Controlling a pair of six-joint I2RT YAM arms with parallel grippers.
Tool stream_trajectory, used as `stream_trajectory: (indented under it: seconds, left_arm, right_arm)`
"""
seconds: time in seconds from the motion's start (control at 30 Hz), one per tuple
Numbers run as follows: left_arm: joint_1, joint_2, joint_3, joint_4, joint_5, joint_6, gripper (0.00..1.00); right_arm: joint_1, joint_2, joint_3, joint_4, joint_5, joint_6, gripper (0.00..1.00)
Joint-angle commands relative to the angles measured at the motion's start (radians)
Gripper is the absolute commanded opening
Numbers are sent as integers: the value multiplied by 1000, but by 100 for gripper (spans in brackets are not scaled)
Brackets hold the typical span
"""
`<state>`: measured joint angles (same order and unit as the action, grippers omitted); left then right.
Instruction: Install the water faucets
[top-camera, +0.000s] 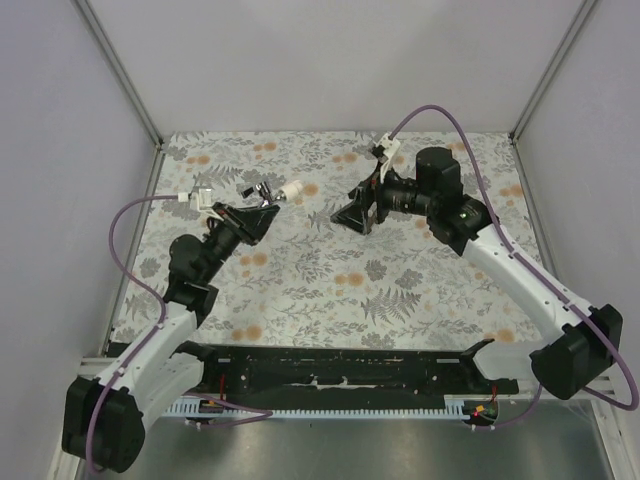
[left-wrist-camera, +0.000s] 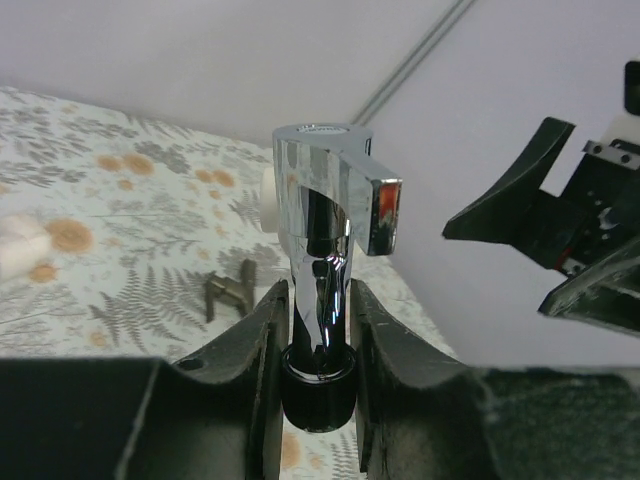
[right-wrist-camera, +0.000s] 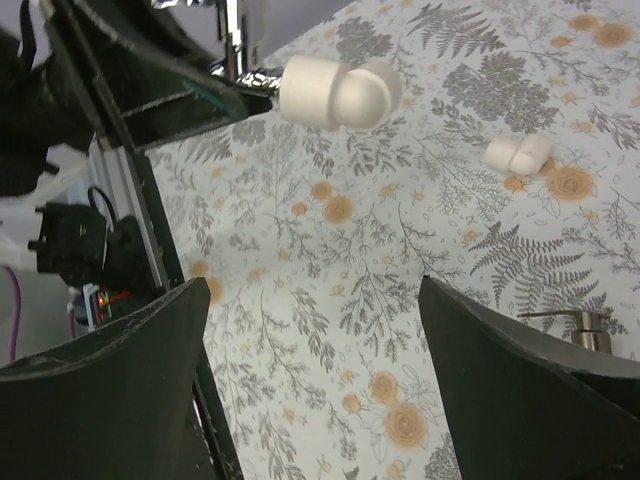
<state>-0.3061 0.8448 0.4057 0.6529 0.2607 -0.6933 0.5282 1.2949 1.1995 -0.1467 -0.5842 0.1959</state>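
My left gripper is shut on a small chrome water faucet and holds it above the floral table. In the left wrist view the fingers clamp the faucet's stem just above its black base, with the spout pointing right. A white plastic cylinder is attached to the faucet; it also shows in the right wrist view. My right gripper is open and empty and faces the faucet from the right; its wrist view shows only tablecloth between the jaws.
A second small white cylinder and a dark metal bracket lie on the floral cloth. The bracket also shows in the left wrist view. White walls and a metal frame post bound the table.
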Motion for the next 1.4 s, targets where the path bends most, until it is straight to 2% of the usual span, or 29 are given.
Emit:
stream_trajectory:
  seconds: [0.0, 0.1, 0.17, 0.3, 0.37, 0.63, 0.87, 1.13, 1.33, 1.37]
  left_arm:
    - [21, 20, 145, 67, 254, -224, 2]
    - [21, 31, 200, 21, 313, -235, 2]
    - [19, 36, 234, -19, 344, -232, 2]
    - [18, 51, 286, -62, 391, -251, 2]
    - [18, 59, 306, -55, 411, -279, 2]
    - [16, 92, 349, 13, 473, -376, 2]
    - [2, 122, 384, 45, 497, -394, 2]
    - [-10, 189, 424, 126, 522, -431, 2]
    - [-13, 212, 439, 163, 529, -413, 2]
    - [-14, 214, 441, 163, 532, -405, 2]
  right_arm:
    - [0, -13, 115, -171, -171, -331, 91]
    - [1, -32, 117, -180, -190, -420, 95]
    - [3, -60, 85, -111, -198, -437, 98]
    - [3, -111, 31, 25, -232, -501, 98]
    - [3, -108, 52, 16, -276, -558, 98]
    - [3, -17, 112, 175, -408, -504, 94]
    - [6, 52, 130, 341, -474, -375, 88]
    - [10, 106, 127, 436, -509, -248, 74]
    - [10, 104, 91, 519, -497, -107, 49]
    - [10, 103, 84, 533, -494, -83, 43]
